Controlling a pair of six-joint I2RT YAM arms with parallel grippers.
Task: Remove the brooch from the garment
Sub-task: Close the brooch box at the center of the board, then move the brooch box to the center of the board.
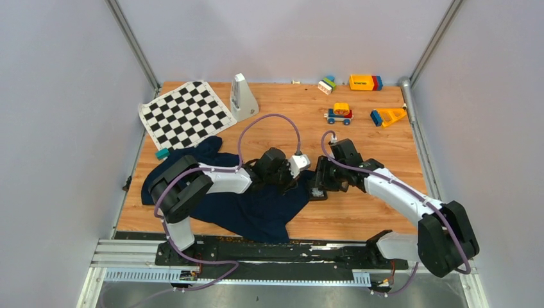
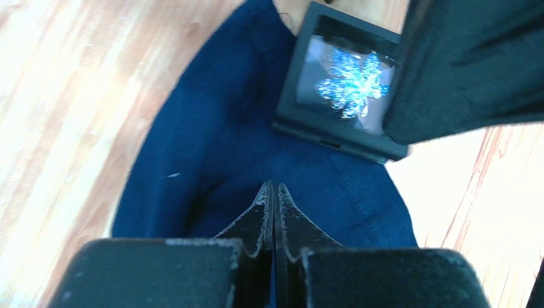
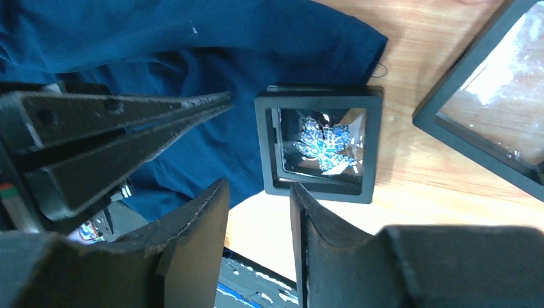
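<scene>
Navy garment point(image 1: 250, 215), from above, sprawls by the near-left edge of the counter point(image 1: 378, 215). Left wrist: left tool point(image 2: 272, 192) shut above cloth; the blurred brooch point(image 2: 353, 80) seems set in a black frame point(image 2: 333, 138) at the hem. Right wrist: right tool point(image 3: 256, 199) half-parted, empty, over it; likely the grasp stage, next straddle the frame squarely

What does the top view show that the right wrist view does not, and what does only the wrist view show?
Only the top view: the chequered mat, the toy car and the coloured blocks.
Only the right wrist view: the blue brooch seen clearly, inside a black frame that lies partly on the cloth edge and partly on the wood, and the open gap of the right tool.
Both: the navy garment, the wooden table and the shut left tool.
</scene>
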